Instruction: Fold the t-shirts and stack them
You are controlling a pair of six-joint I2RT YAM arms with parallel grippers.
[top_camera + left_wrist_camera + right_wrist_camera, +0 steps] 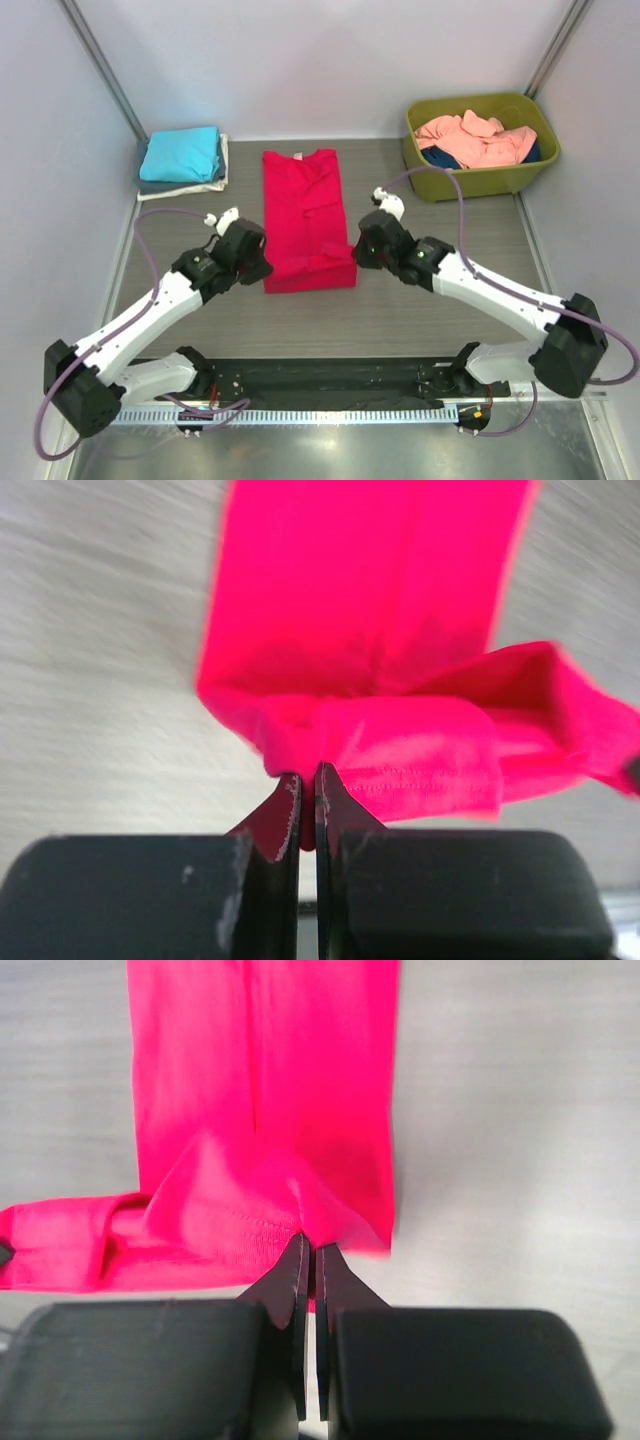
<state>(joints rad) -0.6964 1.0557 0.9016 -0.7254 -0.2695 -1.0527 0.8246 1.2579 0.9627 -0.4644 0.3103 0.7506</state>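
Crimson-pink t-shirt (300,210), turquoise t-shirt (182,152), olive-green tub (472,181)

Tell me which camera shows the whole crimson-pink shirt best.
The top external view: the crimson-pink t-shirt lies in frame from collar to near end. Each wrist view shows only that near end, bunched, with the left gripper and right gripper shut on its corners.

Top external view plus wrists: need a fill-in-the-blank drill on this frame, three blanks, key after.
1. The left end effector and right end effector both pinch the near edge of the crimson-pink t-shirt with jaws ____.
2. The top shirt of the folded stack at the far left is ____ in colour.
3. The top garment in the olive-green tub is ____ in colour.
Missing words: shut; turquoise; salmon-pink.
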